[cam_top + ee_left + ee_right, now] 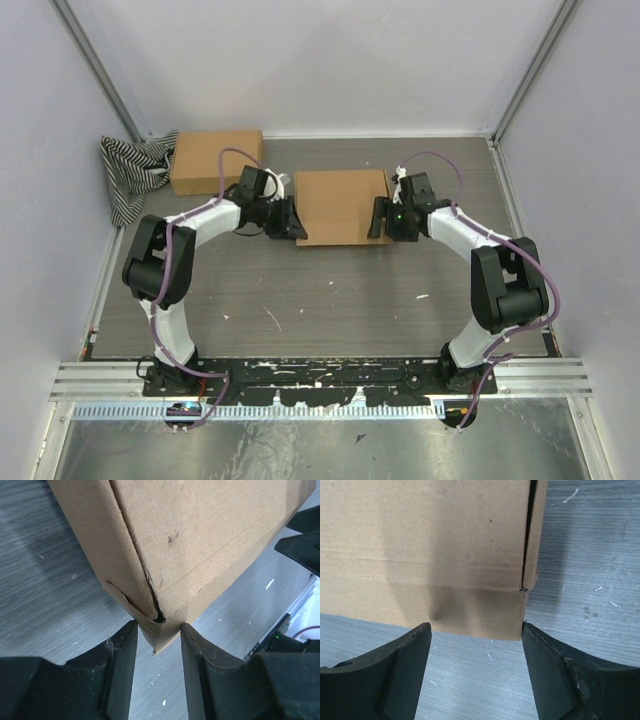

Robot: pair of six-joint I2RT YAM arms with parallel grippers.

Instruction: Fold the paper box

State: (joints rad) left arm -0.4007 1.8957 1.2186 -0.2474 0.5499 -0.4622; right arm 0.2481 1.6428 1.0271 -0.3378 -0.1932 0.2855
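Bracketing the paper box (340, 200) from both sides, the two arms reach in toward the middle of the table (330, 300), where the box lies flat-topped, a little toward 12 o'clock from centre.

The left gripper (288, 220) sits at the box's 8 o'clock corner. In its wrist view that corner noses down between the fingers (122, 665), which stand narrowly apart with their tips touching the cardboard on either side. A seam there gapes slightly and a small flap pokes out below it. Whether the fingers truly pinch the corner or only rest against it, I cannot tell. The placement looks meant to pin this loose corner while the other side is worked.

The right gripper (381, 217) faces the box's 4 o'clock side. Its fingers (400, 675) are spread wide and hold nothing. The box wall lies just ahead of their tips, and a side panel at the right edge stands slightly proud of the wall. That stance probably lets the gripper press or straddle the wall to square it.

A second cardboard box (215, 162) sits at 10 o'clock on the table, touching a striped cloth (128, 172) just beyond it. Both are well apart from the work.

The fold seems nearly finished, with corner seams left to close.
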